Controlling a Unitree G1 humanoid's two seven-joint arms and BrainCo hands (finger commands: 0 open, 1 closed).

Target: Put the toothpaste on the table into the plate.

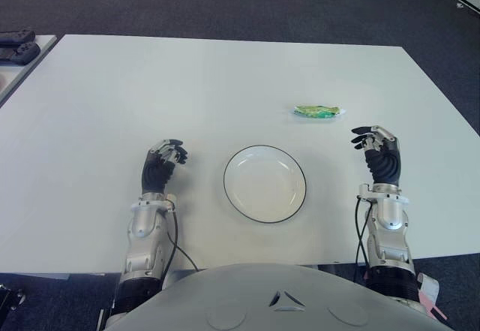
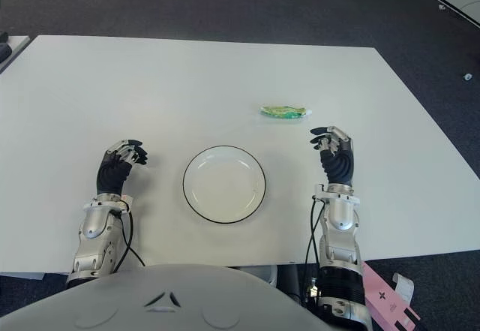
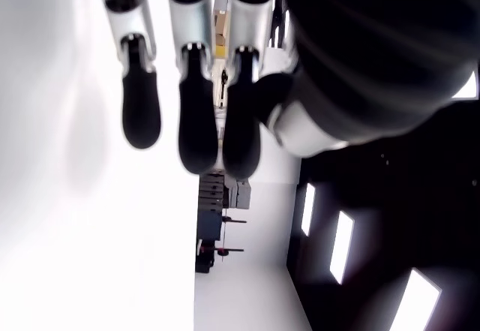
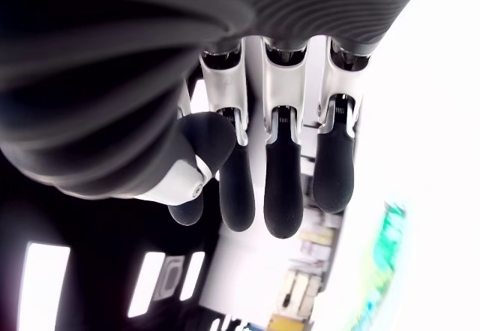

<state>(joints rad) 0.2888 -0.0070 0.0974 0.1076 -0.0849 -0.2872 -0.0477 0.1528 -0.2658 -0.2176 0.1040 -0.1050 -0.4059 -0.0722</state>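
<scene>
Plate (image 1: 265,183) sits empty near the front edge of the white table (image 1: 225,83). Toothpaste (image 1: 318,111), green tube, lies on the table beyond the plate and off to its right, well apart from it. Right hand (image 1: 377,149) is right of the plate, near the tube, fingers loosely curled, holding nothing. Left hand (image 1: 163,162) is left of the plate, fingers relaxed, also empty.

forearms: silver metal, black cable each | left robot hand (image 1: 163,160), right robot hand (image 1: 379,153): my black ribbed palms, silver knuckles | torso: grey
</scene>
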